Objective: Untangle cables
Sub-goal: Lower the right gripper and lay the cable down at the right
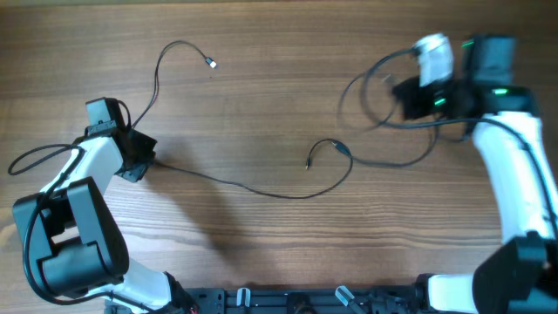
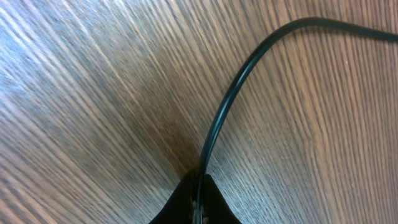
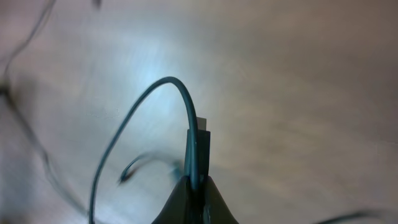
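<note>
L fingers (image 2: 185,202) were clamped on one cable (image 2: 217,118), R fingers (image 3: 179,199) on a 2nd cable (image 3: 188,109) nr its plug (image 3: 204,146); if pulled hard, looped strands (image 1: 346,94) could be cinched tight.

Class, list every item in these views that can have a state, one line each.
Thin black cable at left: lying slack across the brown wooden table, pinched.
Thin black cable at right: in loose loops, pinched.
Left arm's jaws: shut on the left cable.
Right arm's jaws: shut on the right cable.
</note>
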Action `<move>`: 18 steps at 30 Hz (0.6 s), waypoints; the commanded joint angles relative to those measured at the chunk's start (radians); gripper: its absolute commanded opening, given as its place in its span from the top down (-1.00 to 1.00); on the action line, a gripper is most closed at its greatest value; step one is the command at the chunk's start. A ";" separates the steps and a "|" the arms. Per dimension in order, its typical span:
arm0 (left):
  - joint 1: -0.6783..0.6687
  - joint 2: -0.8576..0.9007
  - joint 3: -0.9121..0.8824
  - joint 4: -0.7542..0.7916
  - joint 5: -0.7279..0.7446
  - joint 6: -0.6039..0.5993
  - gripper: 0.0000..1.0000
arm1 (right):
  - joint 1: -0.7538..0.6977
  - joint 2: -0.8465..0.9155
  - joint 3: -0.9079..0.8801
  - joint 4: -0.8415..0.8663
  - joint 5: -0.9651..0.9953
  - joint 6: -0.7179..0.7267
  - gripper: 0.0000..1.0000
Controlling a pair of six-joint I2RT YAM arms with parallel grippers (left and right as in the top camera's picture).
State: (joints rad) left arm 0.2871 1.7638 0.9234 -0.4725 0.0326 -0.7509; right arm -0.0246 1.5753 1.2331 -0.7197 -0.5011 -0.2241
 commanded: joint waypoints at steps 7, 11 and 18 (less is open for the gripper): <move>-0.023 0.098 -0.063 -0.024 0.076 -0.016 0.86 | 0.119 0.080 -0.271 -0.003 0.165 0.824 0.91; -0.023 0.098 -0.063 -0.024 0.076 -0.016 0.86 | 0.119 0.080 -0.388 0.103 0.298 1.040 0.91; -0.023 0.098 -0.063 -0.026 0.076 -0.016 0.86 | 0.119 0.080 -0.502 0.260 0.431 1.145 0.10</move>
State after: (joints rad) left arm 0.2852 1.7645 0.9249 -0.4698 0.0513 -0.7517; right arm 0.0986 1.6287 0.7807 -0.4423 -0.2317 0.8234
